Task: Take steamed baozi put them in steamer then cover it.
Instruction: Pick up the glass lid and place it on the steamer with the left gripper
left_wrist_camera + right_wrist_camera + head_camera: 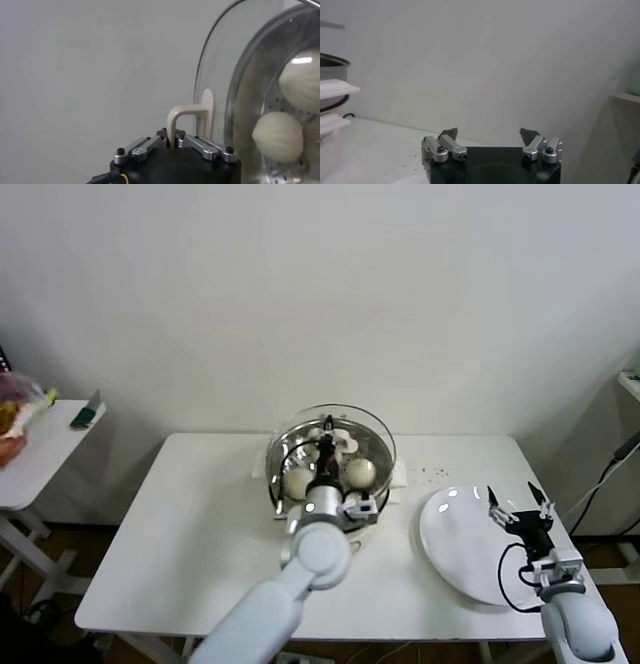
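1. The left gripper point(327, 446) reaches over the middle of a white table point(180, 534), its jaws pinched on the flat white bar handle point(192, 116) of the cover point(335, 424). The left wrist view shows both fingers closed against the bar.
2. The cover is a clear glass lid with a metal rim. It sits over or just above the steamer point(290, 452), a shiny steel pot at the far centre of the table; whether it is fully seated cannot be told.
3. The steamed baozi point(359, 473) are already inside the steamer, seen through the glass as pale rounded buns on the perforated floor. At least three are visible in the head view.
4. Handling, as a judgement: the lid looks rigid, fairly heavy for its size and breakable, and its glass is smooth, so the bar handle is the sensible place to hold it. The buns look soft and easily dented.
5. The right gripper point(520, 506) is idle at the near right, above a flat white plate point(450, 549), its jaws spread wide and holding nothing.
6. The table is plain, white and smooth, with a few small dark specks to the right of the steamer.
7. Behind it is a bare white wall point(320, 294). A smaller white side table point(40, 446) stands at the far left, holding a bag and a small green object.
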